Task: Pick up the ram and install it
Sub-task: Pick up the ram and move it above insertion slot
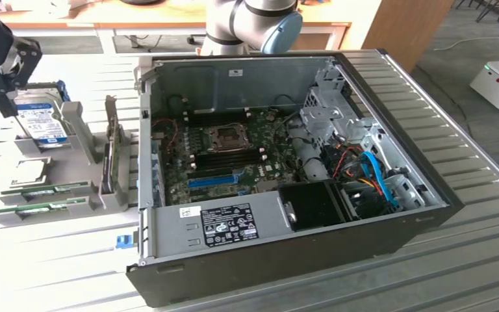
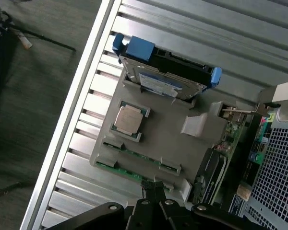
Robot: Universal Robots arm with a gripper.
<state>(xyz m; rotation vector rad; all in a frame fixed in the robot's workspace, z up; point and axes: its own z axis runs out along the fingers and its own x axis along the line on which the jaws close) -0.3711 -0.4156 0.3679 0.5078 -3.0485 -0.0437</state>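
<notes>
1. Hovering at the far left of the scene, the gripper [image 1: 5, 104] hangs above the hard drive [image 1: 41, 123] in the grey holder [image 1: 78, 127]. Its fingers are pressed together and hold nothing.
2. The ram [image 1: 37, 208] stands on edge in the holder's nearest slot, just beside a second green stick [image 1: 50, 189]. It lies nearer and lower than the gripper, with its long axis running left to right.
3. The exterior view gives the open computer case [image 1: 388, 247] and its motherboard [image 1: 232, 159], right of the holder. The wrist view gives the empty fingertips [image 2: 156, 191] lined up near one end of the ram [image 2: 116, 168].
</notes>
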